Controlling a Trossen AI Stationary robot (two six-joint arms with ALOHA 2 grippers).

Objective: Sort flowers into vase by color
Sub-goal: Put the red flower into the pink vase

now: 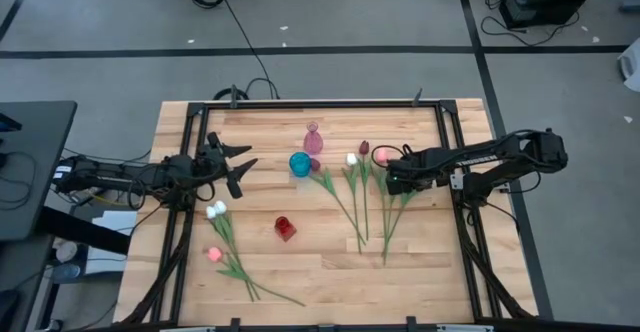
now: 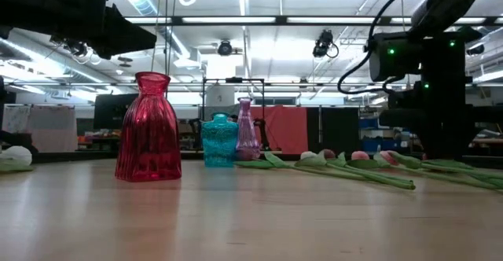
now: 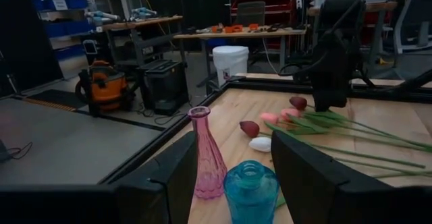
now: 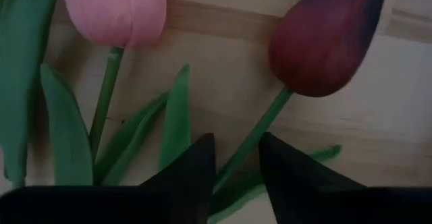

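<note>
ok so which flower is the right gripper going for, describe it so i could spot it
Find the right gripper low over the loose bunch of tulips on the right half of the wooden table. Its open fingers straddle the thin green stem of the dark maroon tulip. The pale pink tulip lies beside it; only the colour differs.

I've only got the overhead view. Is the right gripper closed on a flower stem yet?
Observer: Not yet. In the right wrist view the right gripper is open, its fingers straddling the stem of the maroon tulip.
Operator: Anything else close to those fingers?
Observer: A pink tulip lies beside it, with its leaves near one finger.
Operator: Are the vases standing?
Observer: Yes. The low view shows the red vase, blue vase and pink vase upright. The left gripper hovers open, facing them.
</note>
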